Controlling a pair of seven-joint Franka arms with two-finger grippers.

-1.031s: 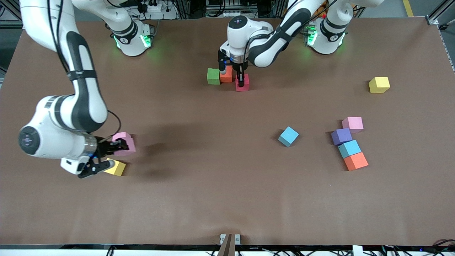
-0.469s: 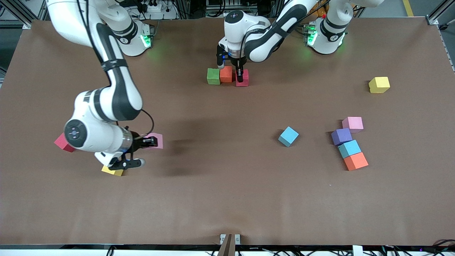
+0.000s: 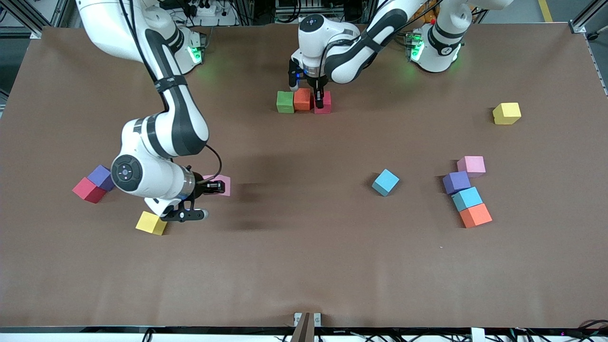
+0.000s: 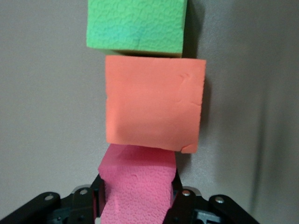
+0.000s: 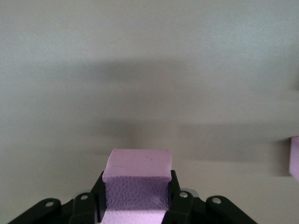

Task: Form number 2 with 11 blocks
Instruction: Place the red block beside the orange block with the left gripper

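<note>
A green block, an orange block and a red block form a short row near the robots' bases. My left gripper is shut on the red block, which is close to the orange one. The left wrist view shows the green block, the orange block and the red block between the left gripper's fingers. My right gripper is shut on a pink block over the table toward the right arm's end. The pink block also shows in the right wrist view.
A red block, a purple block and a yellow block lie beside the right arm. Toward the left arm's end lie a light blue block, a yellow block, and a cluster of pink, purple, light blue and orange.
My right gripper has carried the pink block toward the table's middle, uncovering the red and purple blocks. My left gripper has moved the red block nearly into line with the orange block.
</note>
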